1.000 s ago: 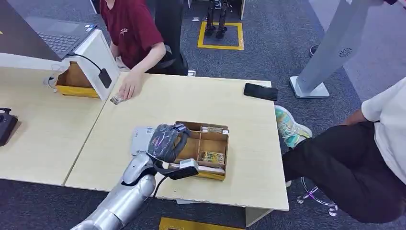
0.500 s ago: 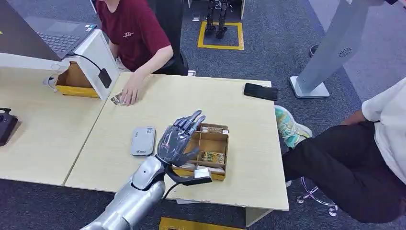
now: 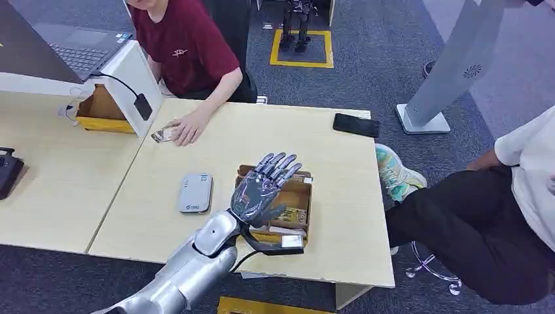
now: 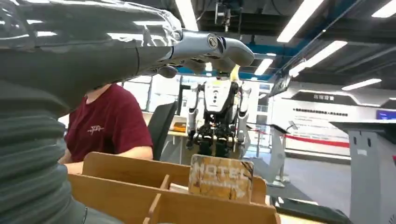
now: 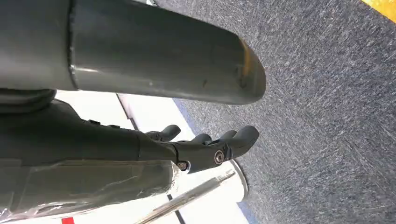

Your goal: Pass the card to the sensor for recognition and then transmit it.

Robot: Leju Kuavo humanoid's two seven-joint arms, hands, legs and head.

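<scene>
Head view: left hand (image 3: 265, 190) hovers over the wooden card box (image 3: 296, 196) with its fingers spread, holding nothing. The grey card sensor (image 3: 196, 192) lies flat on the table (image 3: 340, 196) just left of the box. A person in a maroon shirt (image 3: 190, 46) has a hand (image 3: 190, 127) on a card (image 3: 161, 135) at the far edge.

Left wrist view: a "HOTEL" card (image 4: 220, 178) stands upright in the box, fingers (image 4: 219, 49) stretched above it.

Right wrist view: right hand (image 5: 205, 147) hangs over grey carpet (image 5: 327, 93), fingers loosely extended, holding nothing.
</scene>
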